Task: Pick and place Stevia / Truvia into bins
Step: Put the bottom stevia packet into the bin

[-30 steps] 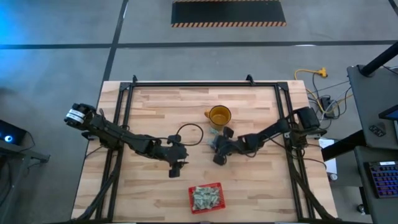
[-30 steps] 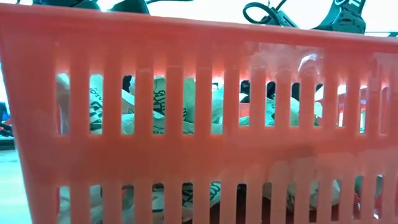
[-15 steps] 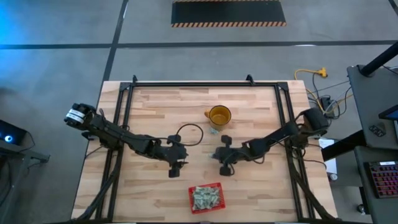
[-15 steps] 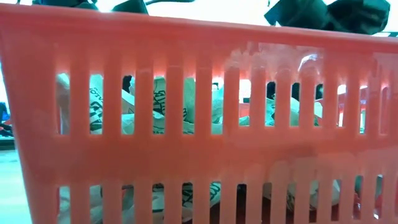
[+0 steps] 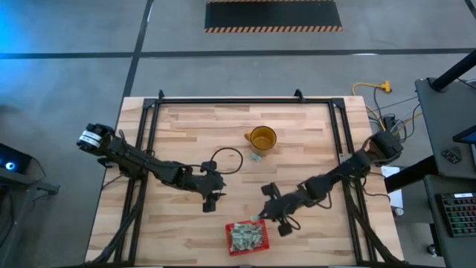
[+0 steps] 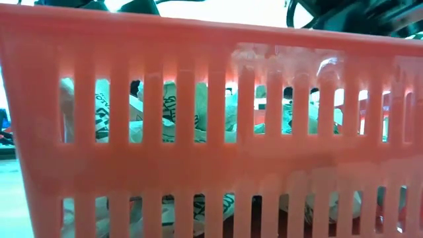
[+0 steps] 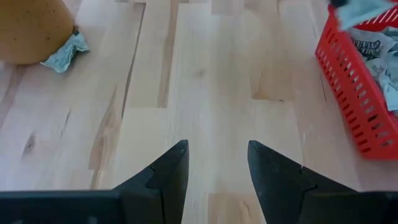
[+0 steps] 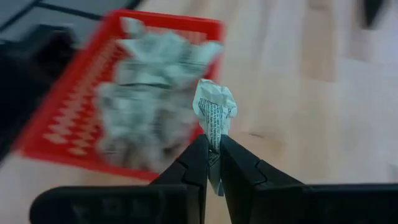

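High view is showing the wooden table [image 5: 186,134] carrying everything, with the red basket [image 5: 246,237] sitting near its front edge as the landmark. The left arm [image 5: 141,160] is reaching in from the table's left side, and its gripper [image 5: 211,195] is hanging over bare wood up and to the left of the basket, fingers [image 7: 166,174] standing apart with nothing between them. The right arm [image 5: 335,175] is stretching diagonally down from the right side, putting the right gripper [image 5: 266,216] just beside the basket's upper right corner. That gripper is pinching one crumpled packet [image 8: 214,112] between closed fingers [image 8: 194,163], holding it upright close to the basket's rim. The yellow mug [image 5: 262,139] is standing well above the basket, near the table's middle. The basket is holding a heap of pale green and white packets [image 6: 178,112], which are showing through its slotted wall. One loose packet [image 7: 65,53] is lying touching the mug's base, well apart from the basket.
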{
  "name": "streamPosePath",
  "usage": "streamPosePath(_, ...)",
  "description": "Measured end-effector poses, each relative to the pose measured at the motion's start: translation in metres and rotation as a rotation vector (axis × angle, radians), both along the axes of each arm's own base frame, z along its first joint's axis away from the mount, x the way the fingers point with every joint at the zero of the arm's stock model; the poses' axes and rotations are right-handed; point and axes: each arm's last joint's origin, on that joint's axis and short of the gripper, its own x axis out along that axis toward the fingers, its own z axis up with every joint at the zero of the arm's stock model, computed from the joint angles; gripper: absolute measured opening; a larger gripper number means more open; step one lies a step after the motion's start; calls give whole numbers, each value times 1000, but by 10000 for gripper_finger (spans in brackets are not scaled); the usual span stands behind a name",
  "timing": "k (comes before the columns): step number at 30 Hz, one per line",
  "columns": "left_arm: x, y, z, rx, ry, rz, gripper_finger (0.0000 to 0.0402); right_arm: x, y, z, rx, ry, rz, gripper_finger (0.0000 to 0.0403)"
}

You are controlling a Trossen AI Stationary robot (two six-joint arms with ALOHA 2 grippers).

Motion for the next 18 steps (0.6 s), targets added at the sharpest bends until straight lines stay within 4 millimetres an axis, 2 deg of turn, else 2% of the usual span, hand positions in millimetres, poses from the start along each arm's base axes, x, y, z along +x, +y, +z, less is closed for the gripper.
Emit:
streamPosePath(6, 1, 0, 1, -6, -18, 0, 148, -1, 19, 5, 63, 9, 101, 27)
streamPosePath(11, 1, 0, 1, -6, -17, 0, 148, 0, 25, 4, 102, 28, 105, 29)
streamPosePath(18, 1, 0, 1, -6, -16, 1, 148, 7, 31, -4, 126, -11, 110, 74)
